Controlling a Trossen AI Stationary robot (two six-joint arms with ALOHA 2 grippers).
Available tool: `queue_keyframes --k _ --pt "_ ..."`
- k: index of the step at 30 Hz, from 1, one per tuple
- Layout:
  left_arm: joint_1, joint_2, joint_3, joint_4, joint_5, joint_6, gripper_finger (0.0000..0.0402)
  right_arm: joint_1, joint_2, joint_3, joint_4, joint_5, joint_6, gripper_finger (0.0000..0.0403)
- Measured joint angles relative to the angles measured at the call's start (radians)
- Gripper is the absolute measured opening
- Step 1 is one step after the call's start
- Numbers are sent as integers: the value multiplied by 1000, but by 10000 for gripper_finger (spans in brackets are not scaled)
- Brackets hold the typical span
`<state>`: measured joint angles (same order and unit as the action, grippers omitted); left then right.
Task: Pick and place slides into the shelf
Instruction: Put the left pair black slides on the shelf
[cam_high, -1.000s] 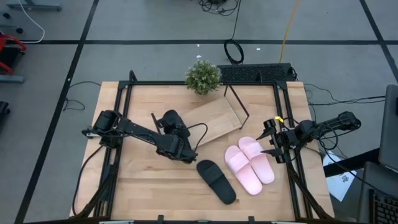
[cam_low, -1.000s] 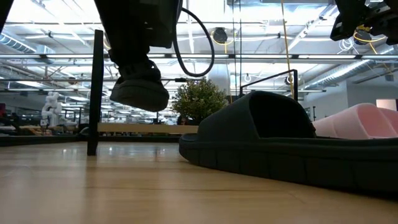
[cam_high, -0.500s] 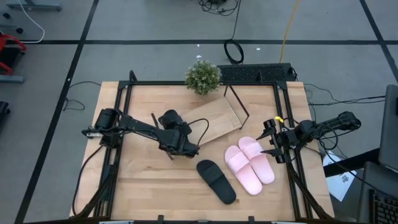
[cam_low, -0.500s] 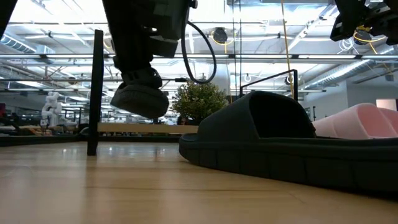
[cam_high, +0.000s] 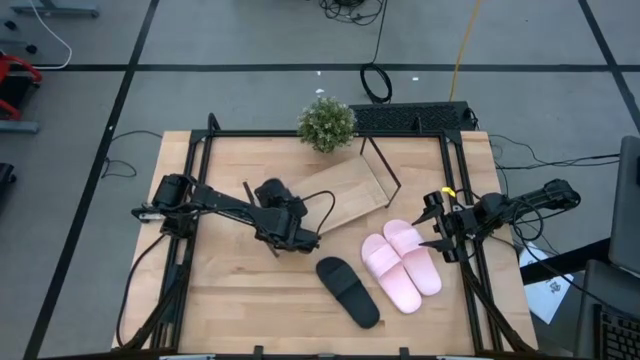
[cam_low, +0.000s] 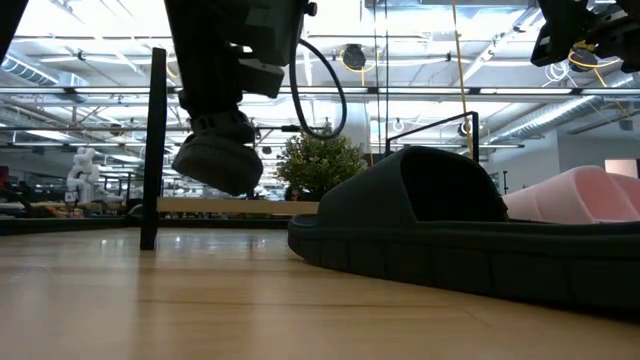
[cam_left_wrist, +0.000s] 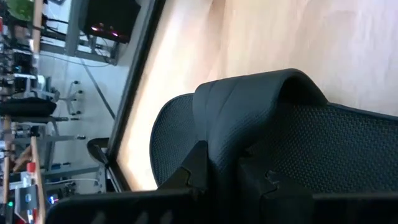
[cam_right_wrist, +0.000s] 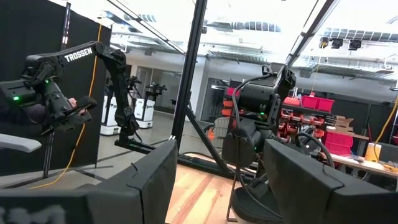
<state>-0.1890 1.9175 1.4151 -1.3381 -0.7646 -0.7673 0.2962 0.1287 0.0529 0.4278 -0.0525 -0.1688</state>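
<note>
1. The table has bare wood on the near side of the left claw; black frame rails run along both of its side edges.
2. The shelf lies just beyond the left claw, its board slanted, with a black rod frame at its right end and a second rod passing just left of that claw. A small potted plant stands past the shelf's far edge.
3. The pink pair lies side by side, touching, just left of the right claw, long axes running from the shelf's right end toward the table's front right corner.
4. The loose black slide rests flat on the table, near the left claw on its near right side and apart from it, with open wood between; its long axis runs diagonally, parallel to the pink pair.
5. The left claw is clamped on the other black slide, held clear of the table in the low view; the left wrist view shows the strap arching past the fingers.
6. Compared with a second ago, the left claw and its slide have moved slightly toward the shelf (the slide also hangs a touch lower); everything else is unchanged.
7. The right claw hovers at the table's right rail, fingers spread wide with nothing between them.
</note>
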Motion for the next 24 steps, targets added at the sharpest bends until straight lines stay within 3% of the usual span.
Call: queue_keyframes --k 24 --pt "0 0 0 7 50 0 35 0 0 0 -13 0 0 226"
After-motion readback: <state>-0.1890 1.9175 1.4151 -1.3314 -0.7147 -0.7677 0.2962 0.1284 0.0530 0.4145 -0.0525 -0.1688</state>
